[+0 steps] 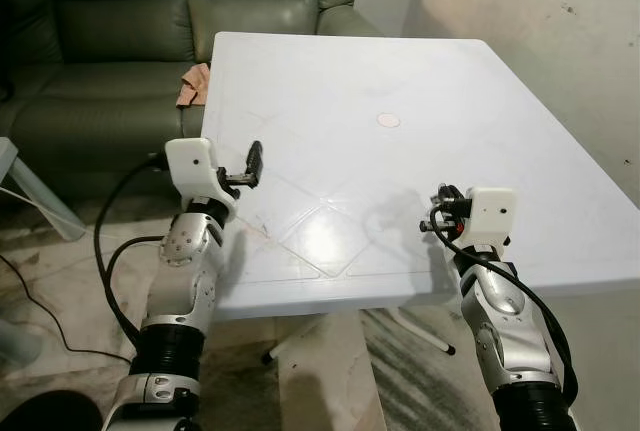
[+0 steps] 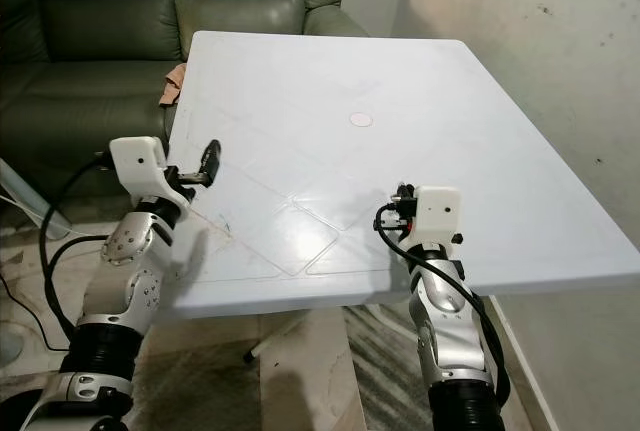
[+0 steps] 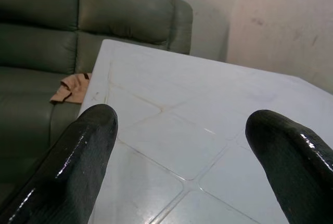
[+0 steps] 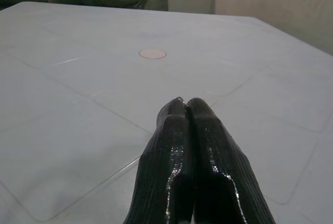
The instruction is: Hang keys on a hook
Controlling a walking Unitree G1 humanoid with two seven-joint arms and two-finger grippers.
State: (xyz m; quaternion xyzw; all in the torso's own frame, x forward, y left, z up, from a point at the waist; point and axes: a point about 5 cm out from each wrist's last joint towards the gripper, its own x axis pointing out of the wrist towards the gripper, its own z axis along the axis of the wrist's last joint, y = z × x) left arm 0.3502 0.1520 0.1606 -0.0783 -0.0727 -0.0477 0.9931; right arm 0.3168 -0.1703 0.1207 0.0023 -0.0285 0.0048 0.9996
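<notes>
I see no keys and no hook in these frames. My left gripper (image 1: 253, 163) hovers over the near left edge of the white plastic table (image 1: 400, 71). It is open, its two black fingers (image 3: 88, 146) wide apart with nothing between them. My right gripper (image 1: 440, 209) is held low over the table's near right part and is shut, with the fingertips (image 4: 186, 103) pressed together on nothing. A small round pinkish cap (image 1: 388, 121) sits in the middle of the tabletop.
A dark green leather sofa (image 1: 120, 11) stands behind the table on the left, with a crumpled tan cloth (image 1: 194, 84) on its seat beside the table's edge. A beige wall (image 1: 560, 31) runs along the right. A black cable (image 1: 40, 321) lies on the floor at the left.
</notes>
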